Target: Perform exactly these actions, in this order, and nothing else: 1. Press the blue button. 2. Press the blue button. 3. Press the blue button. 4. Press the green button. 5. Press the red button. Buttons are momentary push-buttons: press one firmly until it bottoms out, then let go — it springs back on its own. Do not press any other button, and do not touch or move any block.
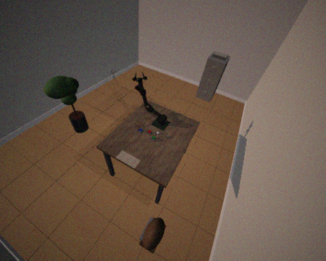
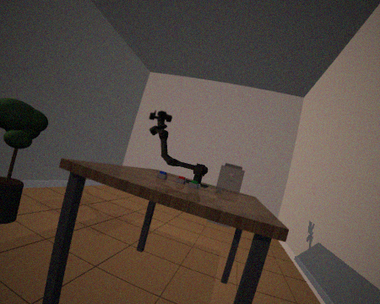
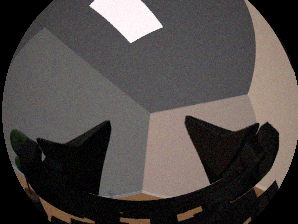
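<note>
The blue button (image 1: 140,130) (image 2: 162,172) is the leftmost of a small group on the wooden table (image 1: 170,156) (image 2: 127,176). The red button (image 1: 149,132) (image 2: 181,178) is to its right, and the green button (image 1: 153,138) (image 2: 194,182) is beside the red one, a little nearer the front. My gripper (image 1: 140,74) (image 2: 160,113) (image 3: 148,121) is raised high at the end of the arm, pointing upward, far above and behind the buttons. Its fingers are wide apart with nothing between them. No button shows in the wrist view.
A small white piece (image 1: 157,133) lies right of the red button, and a small grey object (image 1: 168,136) lies farther right. A pale flat sheet (image 1: 128,159) lies at the table's front edge. The arm's base (image 1: 162,119) (image 2: 200,171) stands behind the buttons.
</note>
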{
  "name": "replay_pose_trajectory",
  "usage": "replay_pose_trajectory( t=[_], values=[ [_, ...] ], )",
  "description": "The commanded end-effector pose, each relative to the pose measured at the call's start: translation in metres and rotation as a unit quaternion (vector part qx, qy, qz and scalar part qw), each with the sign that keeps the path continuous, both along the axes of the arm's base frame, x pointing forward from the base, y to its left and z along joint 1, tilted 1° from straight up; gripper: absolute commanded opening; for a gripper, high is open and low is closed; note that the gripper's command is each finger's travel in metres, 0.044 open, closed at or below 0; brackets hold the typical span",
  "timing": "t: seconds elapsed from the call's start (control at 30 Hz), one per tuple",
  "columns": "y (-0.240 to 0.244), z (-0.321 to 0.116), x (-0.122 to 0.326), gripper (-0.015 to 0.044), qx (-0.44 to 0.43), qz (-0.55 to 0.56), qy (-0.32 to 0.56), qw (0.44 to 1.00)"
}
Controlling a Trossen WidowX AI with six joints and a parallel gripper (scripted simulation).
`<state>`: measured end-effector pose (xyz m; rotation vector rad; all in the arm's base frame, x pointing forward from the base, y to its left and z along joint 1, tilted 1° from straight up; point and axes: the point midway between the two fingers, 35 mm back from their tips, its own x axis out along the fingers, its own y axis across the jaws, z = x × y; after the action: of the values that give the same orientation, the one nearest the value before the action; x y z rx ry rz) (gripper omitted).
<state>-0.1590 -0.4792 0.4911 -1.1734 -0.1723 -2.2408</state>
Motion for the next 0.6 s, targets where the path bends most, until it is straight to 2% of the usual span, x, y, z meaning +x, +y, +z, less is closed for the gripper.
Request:
replay_pose_trajectory(
  t=[0.0,0.1,0.3,0.57],
  values=[
    [0.004,0.003,-0.001,0.04,-0.001,-0.007,0.007,1.0],
    [0.06,0.049,-0.018,0.04,-0.035,-0.099,0.067,0.992],
    [0.124,0.09,-0.029,0.04,-0.081,-0.192,0.11,0.972],
    [0.257,0.151,-0.018,0.04,-0.169,-0.381,0.182,0.891]
  ],
)
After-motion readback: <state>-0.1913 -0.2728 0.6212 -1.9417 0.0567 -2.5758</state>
